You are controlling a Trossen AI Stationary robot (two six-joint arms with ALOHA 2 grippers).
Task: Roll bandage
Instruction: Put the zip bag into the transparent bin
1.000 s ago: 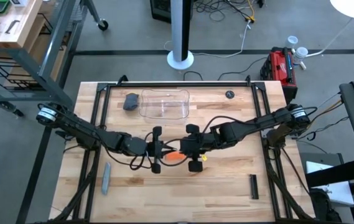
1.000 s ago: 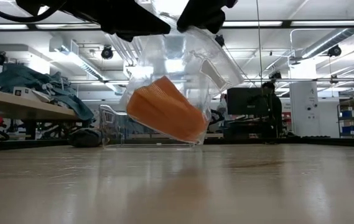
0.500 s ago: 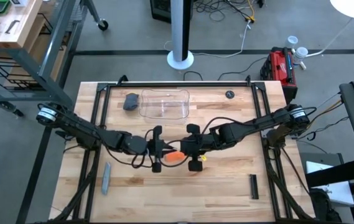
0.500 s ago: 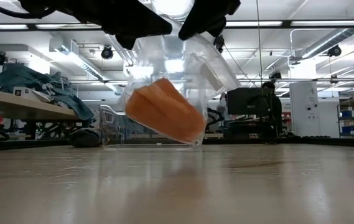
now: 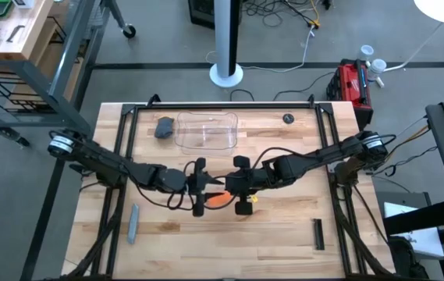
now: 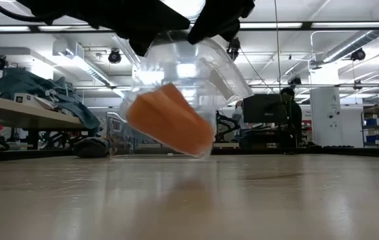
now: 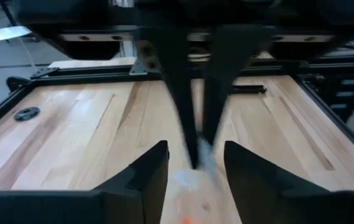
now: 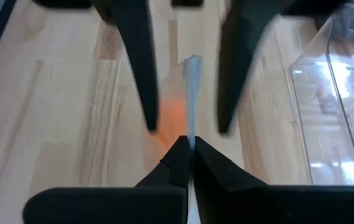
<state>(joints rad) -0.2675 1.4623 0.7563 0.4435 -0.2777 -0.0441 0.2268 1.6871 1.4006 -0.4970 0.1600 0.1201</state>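
Since a second ago, the clear wrapper (image 6: 189, 87) with the bandage (image 6: 169, 127) inside has drifted slightly left and tilted a bit more, hanging above the table (image 5: 284, 234). Right pincer (image 5: 236, 187) is clamped on the wrapper's edge. Left pincer (image 5: 200, 188) faces it mid-table, fingers spread, with the wrapper between them.

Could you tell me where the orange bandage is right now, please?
The bandage hangs above the table's middle inside a clear wrapper, between the left pincer and the right pincer, in front of the clear tray.
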